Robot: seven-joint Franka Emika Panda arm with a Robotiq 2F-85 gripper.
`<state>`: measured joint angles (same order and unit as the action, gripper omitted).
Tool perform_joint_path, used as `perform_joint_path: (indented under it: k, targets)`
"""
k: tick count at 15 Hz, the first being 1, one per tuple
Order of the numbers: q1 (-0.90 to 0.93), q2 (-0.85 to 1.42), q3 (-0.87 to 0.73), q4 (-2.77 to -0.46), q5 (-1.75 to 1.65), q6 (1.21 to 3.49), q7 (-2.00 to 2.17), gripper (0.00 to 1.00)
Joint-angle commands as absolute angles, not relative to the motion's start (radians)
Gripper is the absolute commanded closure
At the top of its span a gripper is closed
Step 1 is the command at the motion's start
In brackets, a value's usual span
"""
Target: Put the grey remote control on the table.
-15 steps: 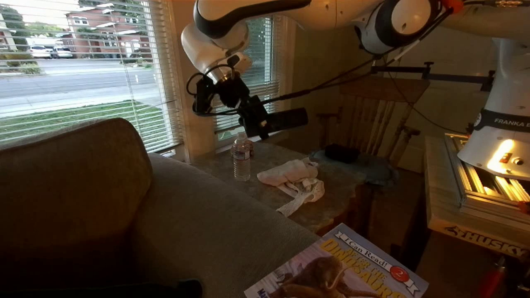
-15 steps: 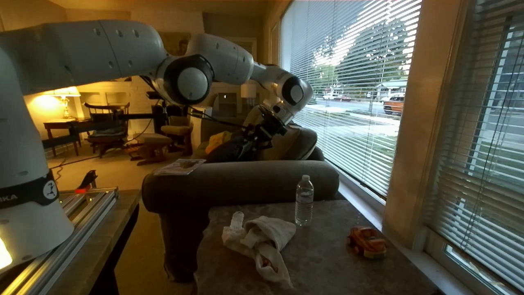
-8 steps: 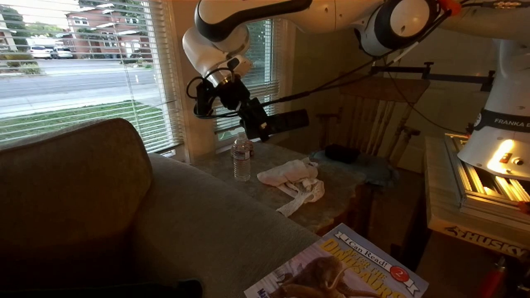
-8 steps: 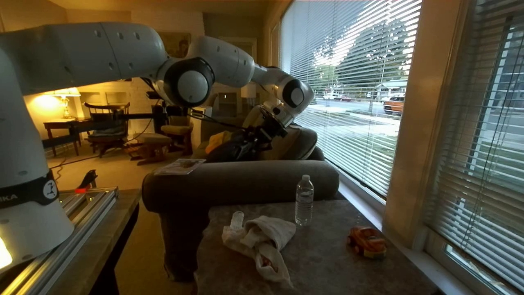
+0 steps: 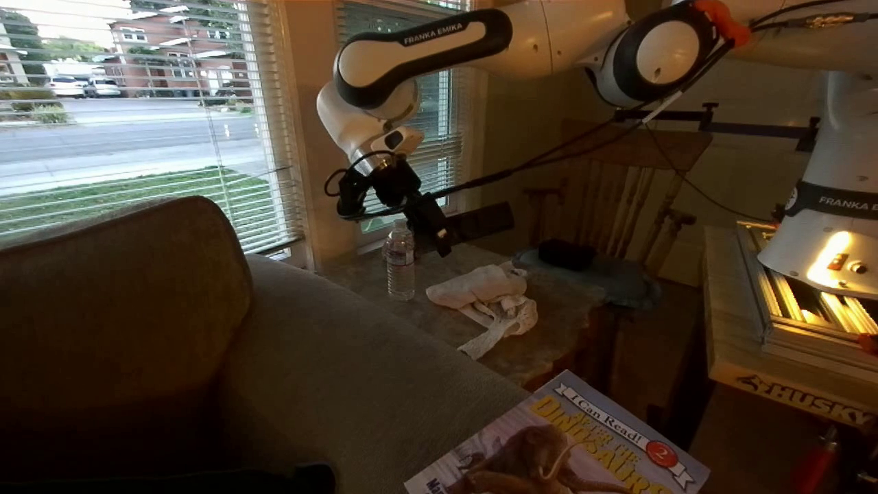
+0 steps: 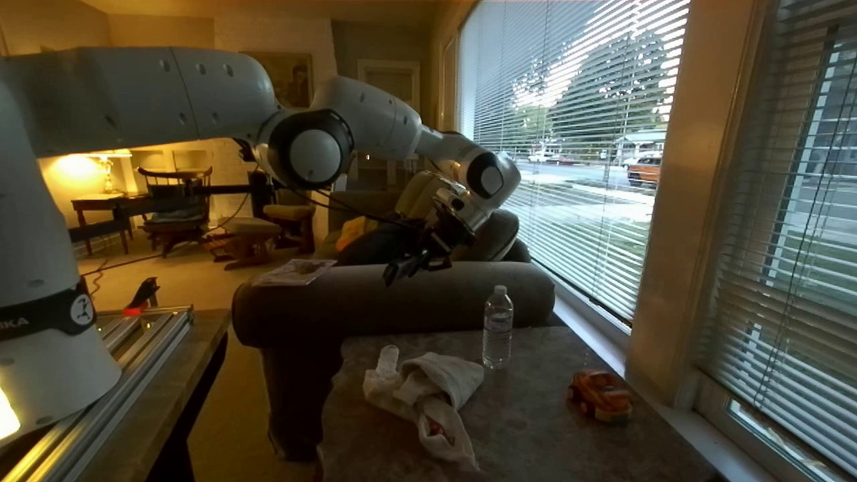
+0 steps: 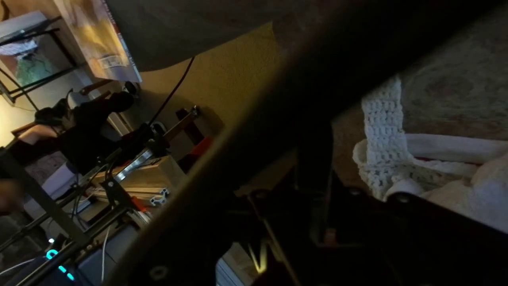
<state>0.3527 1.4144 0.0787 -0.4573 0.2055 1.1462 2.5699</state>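
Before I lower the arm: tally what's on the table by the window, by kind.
Bottle: 1
Toy car: 1
White cloth bundle: 1
Total visible: 3; anything hidden inside the bundle is uncounted.

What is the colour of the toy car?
Mostly orange; the toy car shows best in an exterior view.

Table (image 6: pixel 535 435): mottled top, a bottle (image 6: pixel 497 335) standing upright on it.
White cloth (image 6: pixel 442 385): bundled on the table, left of the bottle in an exterior view.
Toy car (image 6: pixel 600 396): orange, on the table, right of the bottle in an exterior view.
Sofa arm (image 6: pixel 402 308): near the bottle, with a book (image 6: pixel 294 272) lying on it.
Workbench (image 5: pixel 730 322): wooden, well apart from the bottle, carrying a metal frame (image 6: pixel 137 385).
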Motion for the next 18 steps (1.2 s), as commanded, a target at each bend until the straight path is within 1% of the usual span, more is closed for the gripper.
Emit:
perform_joint_path:
  k: [1,5,13,14,15,16,18]
  targets:
    - [0.335,1.454,0.067,-0.414,0.18,1.236,2.587,0.96]
    - [0.326,1.47,0.041,-0.425,0.146,1.293,2.587,0.96]
    - [0.318,1.505,0.003,-0.426,0.091,1.284,2.607,0.96]
    - [0.316,1.484,0.002,-0.469,0.094,1.312,2.613,0.96]
    - [0.311,1.486,0.013,-0.456,0.099,1.278,2.58,0.96]
    - [0.31,1.487,0.012,-0.459,0.099,1.279,2.58,0.85]
    - [0.308,1.487,0.014,-0.46,0.1,1.279,2.58,0.85]
